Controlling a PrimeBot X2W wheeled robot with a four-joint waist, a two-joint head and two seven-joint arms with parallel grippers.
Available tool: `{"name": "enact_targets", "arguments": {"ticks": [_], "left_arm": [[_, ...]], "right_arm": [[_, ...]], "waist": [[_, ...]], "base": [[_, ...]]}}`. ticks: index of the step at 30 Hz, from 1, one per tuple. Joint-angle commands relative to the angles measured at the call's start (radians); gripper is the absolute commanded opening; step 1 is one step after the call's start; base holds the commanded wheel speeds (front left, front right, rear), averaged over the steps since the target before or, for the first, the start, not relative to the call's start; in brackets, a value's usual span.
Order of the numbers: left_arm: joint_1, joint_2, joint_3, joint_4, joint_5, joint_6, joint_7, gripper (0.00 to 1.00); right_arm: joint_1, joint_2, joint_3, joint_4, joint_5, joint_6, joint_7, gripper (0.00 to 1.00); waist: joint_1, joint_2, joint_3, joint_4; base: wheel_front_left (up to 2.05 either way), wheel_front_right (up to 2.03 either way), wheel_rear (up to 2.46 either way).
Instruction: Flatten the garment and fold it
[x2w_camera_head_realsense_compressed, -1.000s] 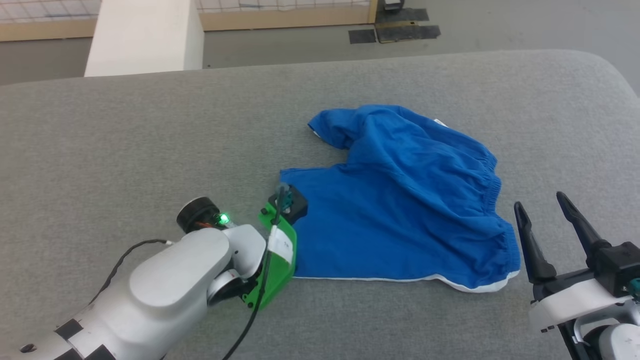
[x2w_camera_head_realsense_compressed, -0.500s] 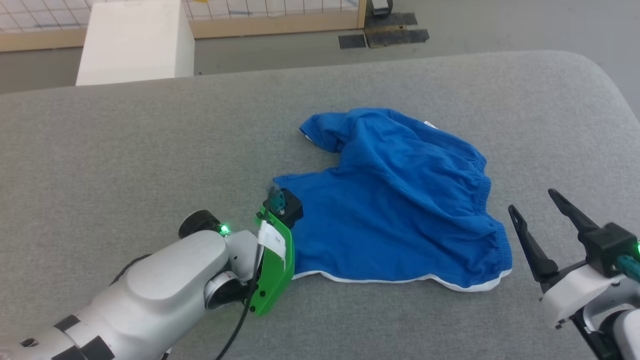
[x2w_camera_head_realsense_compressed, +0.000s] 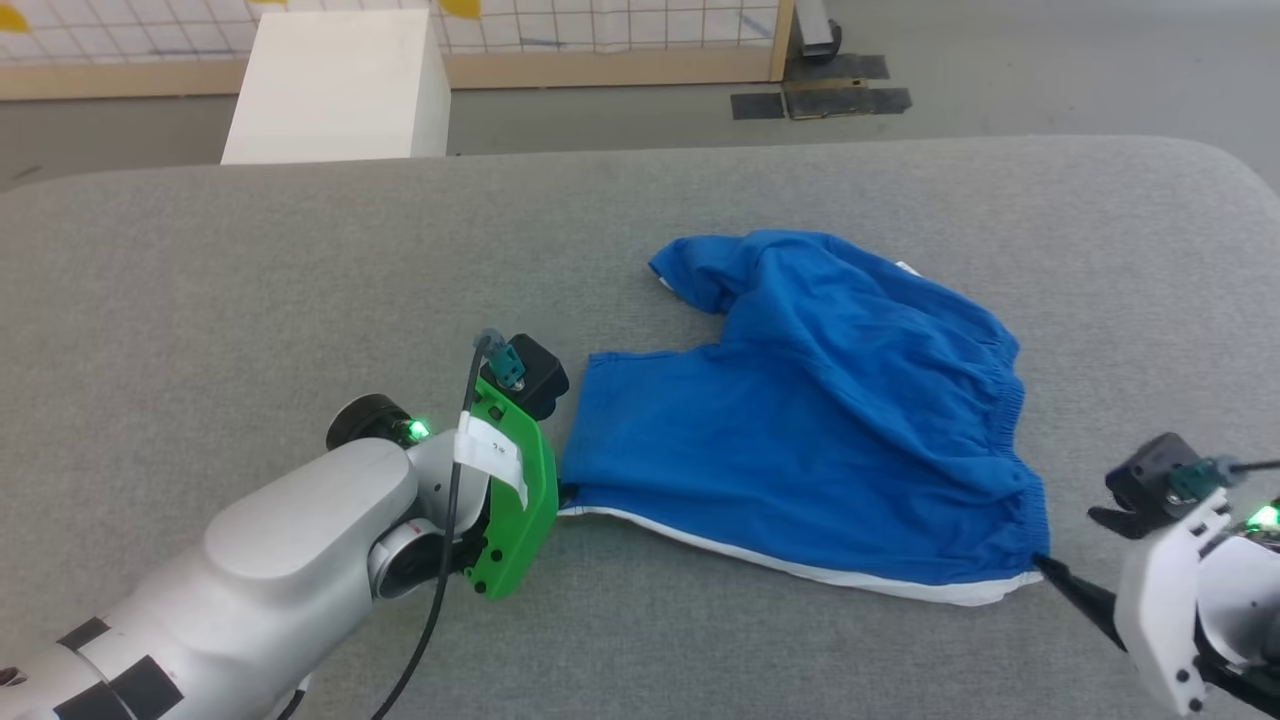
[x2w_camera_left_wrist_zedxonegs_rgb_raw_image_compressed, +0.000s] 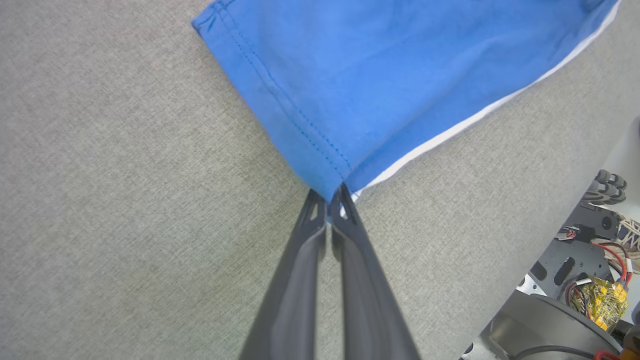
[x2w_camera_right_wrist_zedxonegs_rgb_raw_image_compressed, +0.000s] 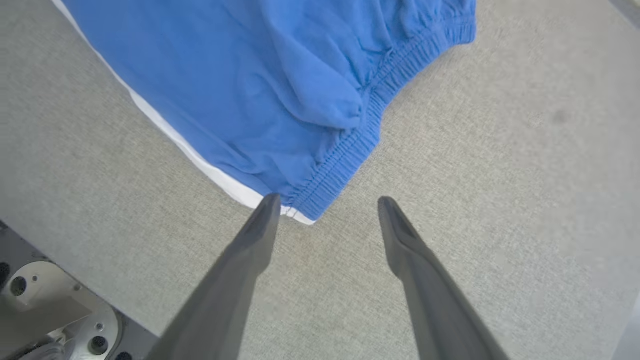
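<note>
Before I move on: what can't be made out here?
- Head view: fingertips of the left gripper, hidden behind its green wrist mount.
- Head view: the right gripper, mostly covered by its own white wrist housing.
- Head view: the garment, far leg's shape lost in bunched folds.
- Left wrist view: how much fabric is pinched; fingers cover it.

A grey cloth-covered surface (x2w_camera_head_realsense_compressed: 250, 280) bears the blue garment (x2w_camera_head_realsense_compressed: 800, 430), spread partly flat with its far leg bunched.
</note>
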Motion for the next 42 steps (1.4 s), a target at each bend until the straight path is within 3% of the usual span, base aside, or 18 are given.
{"name": "enact_targets", "arguments": {"ticks": [1,8,17,18,19,20,27,32,36,42], "left_arm": [[-0.020,-0.002,-0.004,0.004,0.009,-0.002,-0.008,0.00],[-0.042,-0.020,-0.014,0.016,0.022,-0.002,-0.024,0.00],[-0.047,-0.025,-0.021,0.032,0.026,-0.002,-0.052,0.00],[-0.046,-0.024,-0.022,0.034,0.026,-0.002,-0.055,0.00],[-0.046,-0.024,-0.022,0.035,0.027,-0.002,-0.058,0.00],[-0.044,-0.022,-0.023,0.038,0.027,-0.002,-0.062,0.00],[-0.020,-0.017,-0.024,0.053,0.014,-0.002,-0.101,0.00],[-0.011,-0.003,-0.005,0.054,0.000,-0.002,-0.189,0.00],[-0.017,0.031,0.039,0.022,-0.016,-0.002,-0.261,0.00],[-0.075,0.084,0.124,-0.046,-0.028,0.019,-0.328,0.00]], "right_arm": [[-0.031,0.003,0.026,0.010,0.028,-0.002,0.016,1.00],[-0.135,0.028,0.192,0.153,0.086,-0.002,0.068,1.00],[-0.183,0.111,0.333,0.302,0.164,-0.002,-0.042,1.00],[-0.190,0.112,0.347,0.310,0.171,-0.002,-0.058,0.64],[-0.196,0.110,0.360,0.313,0.173,-0.002,-0.073,0.05],[-0.201,0.107,0.375,0.316,0.177,-0.002,-0.087,0.00],[-0.228,0.066,0.427,0.296,0.187,-0.002,-0.199,0.00],[-0.220,0.024,0.424,0.230,0.150,-0.002,-0.282,0.00],[-0.219,0.002,0.359,0.143,0.115,-0.002,-0.365,0.00],[-0.243,-0.014,0.220,0.039,0.068,-0.002,-0.400,0.00]], "waist": [[0.0000,0.0000,0.014,0.015],[0.0000,0.0000,0.042,0.045],[0.0000,0.0000,0.069,0.057],[0.0000,0.0000,0.071,0.056],[0.0000,0.0000,0.072,0.056],[0.0000,0.0000,0.072,0.054],[0.0000,0.0000,0.052,0.040],[0.0000,0.0000,0.015,0.028],[0.0000,0.0000,-0.022,0.018],[0.0000,0.0000,-0.077,0.020]], "base": [[0.00,0.00,0.00],[0.00,0.00,0.00],[0.00,0.00,0.00],[0.00,0.00,0.00],[0.00,0.00,0.00],[0.00,0.00,0.00],[0.00,0.00,0.00],[0.00,0.00,0.00],[0.00,0.00,0.00],[0.00,0.00,0.00]]}}
